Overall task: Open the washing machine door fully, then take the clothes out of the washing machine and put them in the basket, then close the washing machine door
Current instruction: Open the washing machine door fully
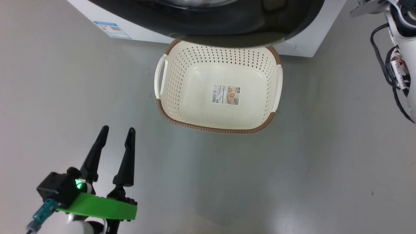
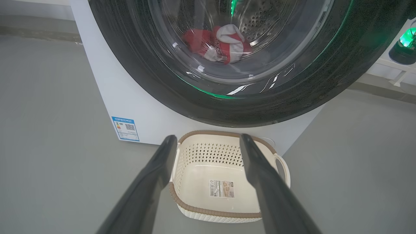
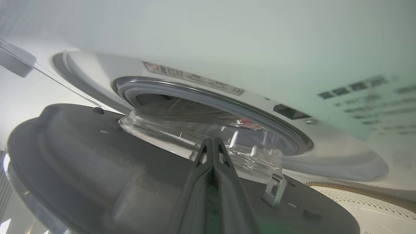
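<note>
Basket sits on the grey floor ahead of the left pincer and a bit to its right, well apart from it. It is cream plastic with rounded corners, perforated walls, a brown woven-look rim, loop handles on both sides and a paper label flat on the bottom. The left pincer is released: two long dark tapered fingers spread wide, nothing between them, a green plastic bracket on its wrist.

Beyond the basket, straight past the left fingertips, is the washing machine, a white smooth box with a small blue label low on its front. The washing machine door has a wide glossy black rim, and it overhangs the basket's far edge. Clothes show through the glass, a red and white soft bundle lying in the perforated steel drum – above and beyond the left pincer.

The right pincer is clenched, fingers pressed together, gripping nothing. It lies over the dark matte inner face of the door, which stands ajar, with its tips at the clear bulging glass bowl. That bowl blocks the way in. A grey rubber gasket rings the opening beyond the tips, with a sliver of red behind the glass. A clear latch hook sits just right of the fingers. The pale right forearm with its black cables is off to the basket's right.
</note>
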